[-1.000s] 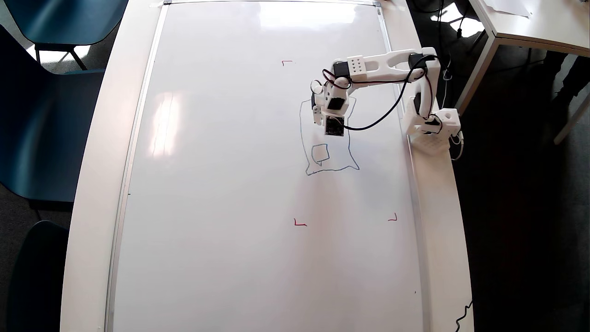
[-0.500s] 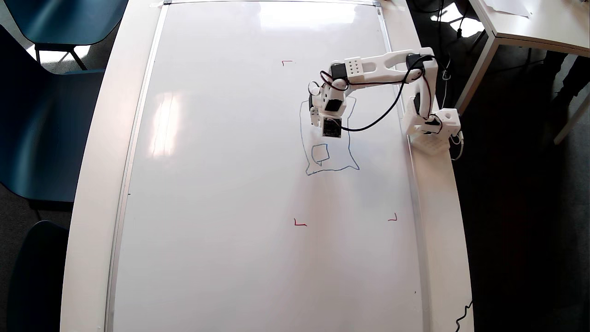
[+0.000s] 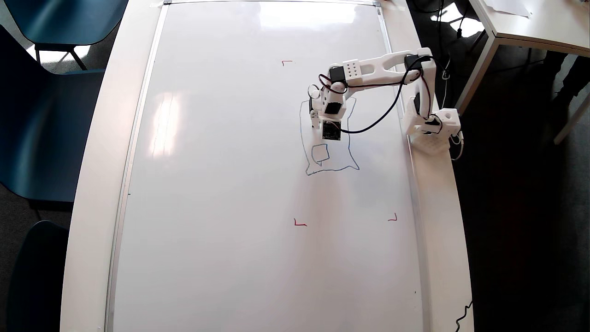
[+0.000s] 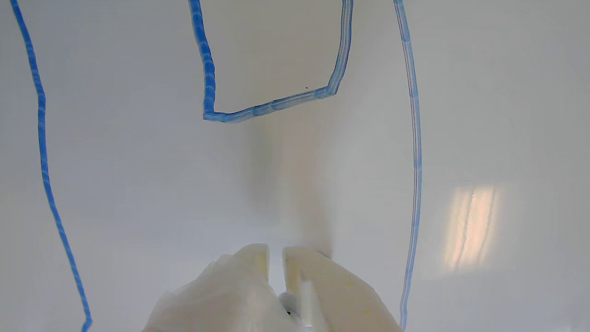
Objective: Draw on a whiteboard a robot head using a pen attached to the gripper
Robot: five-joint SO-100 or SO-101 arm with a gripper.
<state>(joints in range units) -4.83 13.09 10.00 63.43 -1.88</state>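
Observation:
The whiteboard [image 3: 221, 184] fills the table in the overhead view. On its right side is the robot head [image 3: 306, 152], a wobbly blue outline with one small square [image 3: 320, 154] inside. My gripper [image 3: 329, 133] hangs over the upper half of that outline, pointing toward the small square. In the wrist view the white fingers [image 4: 318, 281] of the gripper [image 4: 275, 258] stand almost together with a thin slit between them. Ahead are the square [image 4: 272, 103] and the outline's sides [image 4: 415, 161]. The pen is not clearly seen; only a pale bit with a dark dot shows deep in the slit.
Red corner marks [image 3: 299, 223] sit on the board around the drawing area. The arm's white base [image 3: 433, 131] stands on the table rim at the right. Blue chairs [image 3: 41, 115] stand to the left, and another table [image 3: 534, 23] at the top right.
The arm and gripper have crept slightly left and down in the overhead view. No new blue line shows.

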